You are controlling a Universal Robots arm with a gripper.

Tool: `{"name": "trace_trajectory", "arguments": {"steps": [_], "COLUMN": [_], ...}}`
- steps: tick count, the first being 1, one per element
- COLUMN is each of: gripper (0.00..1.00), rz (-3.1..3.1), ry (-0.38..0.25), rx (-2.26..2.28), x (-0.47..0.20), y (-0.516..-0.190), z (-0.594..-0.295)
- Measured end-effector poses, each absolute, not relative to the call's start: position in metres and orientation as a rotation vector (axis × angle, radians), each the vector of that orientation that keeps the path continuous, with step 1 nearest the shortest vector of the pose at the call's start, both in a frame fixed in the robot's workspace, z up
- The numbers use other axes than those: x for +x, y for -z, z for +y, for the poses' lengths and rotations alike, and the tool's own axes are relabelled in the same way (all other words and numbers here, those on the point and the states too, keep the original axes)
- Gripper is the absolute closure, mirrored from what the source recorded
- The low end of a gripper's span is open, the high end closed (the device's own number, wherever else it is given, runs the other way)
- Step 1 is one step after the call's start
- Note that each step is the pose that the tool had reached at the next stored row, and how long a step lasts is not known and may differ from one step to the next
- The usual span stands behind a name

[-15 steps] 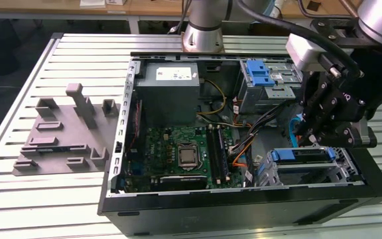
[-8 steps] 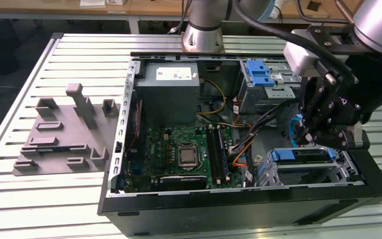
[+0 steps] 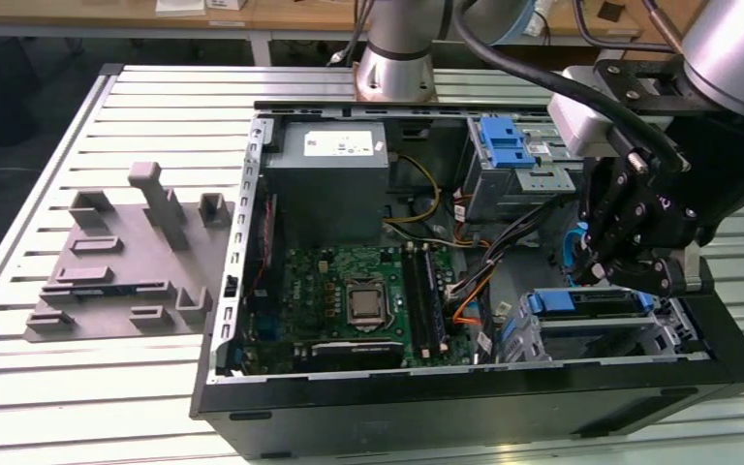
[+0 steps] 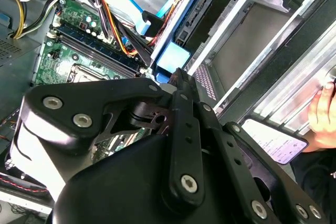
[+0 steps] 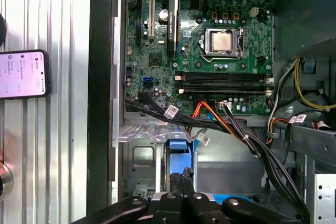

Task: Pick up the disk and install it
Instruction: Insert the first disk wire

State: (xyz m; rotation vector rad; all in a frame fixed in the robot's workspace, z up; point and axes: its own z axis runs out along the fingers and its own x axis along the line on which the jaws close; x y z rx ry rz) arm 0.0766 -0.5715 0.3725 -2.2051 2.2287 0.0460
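Gripper cropped at the edge (phone and hand too)

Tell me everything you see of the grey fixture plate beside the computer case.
The grey fixture plate looks like matte moulded plastic: a flat base carrying raised blocks, slotted ridges and one taller post. It lies flat on the slatted metal table, at the exterior view's left of the open computer case, close beside its wall.

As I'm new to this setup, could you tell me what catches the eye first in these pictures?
An open computer case lies on the slatted table, its green motherboard bared. At the exterior view's right, the black gripper hangs over the blue-framed disk in the drive cage.
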Motion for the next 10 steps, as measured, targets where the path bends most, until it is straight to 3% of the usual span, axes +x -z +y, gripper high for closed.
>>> {"name": "trace_trajectory", "arguments": {"steps": [10], "gripper": [0.89], "rz": [2.229], "ry": [-0.046], "rx": [-2.205], "x": [0.0773], "y": [-0.3723], "z": [-0.5715]}}
